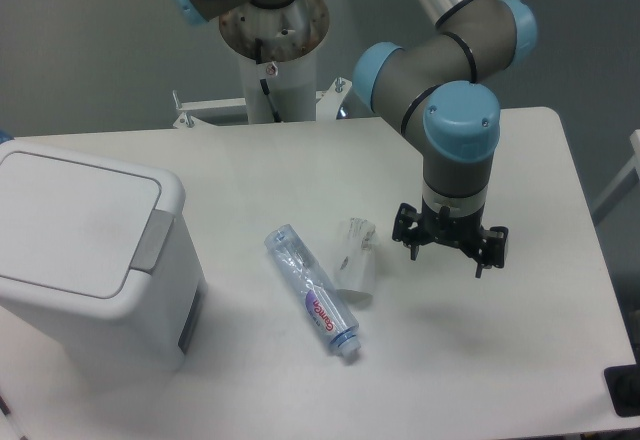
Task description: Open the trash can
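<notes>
The trash can (85,260) is a large white boxy bin at the left edge of the table, its flat lid down and a grey push tab (153,239) on the lid's right side. My gripper (447,251) hangs above the table's right half, far to the right of the bin, pointing down. Its fingers are spread apart with nothing between them.
A clear plastic bottle (312,291) with a blue cap lies on the table between bin and gripper. A crumpled white object lies just right of it. The arm's base column (274,40) stands at the back of the white table (540,340).
</notes>
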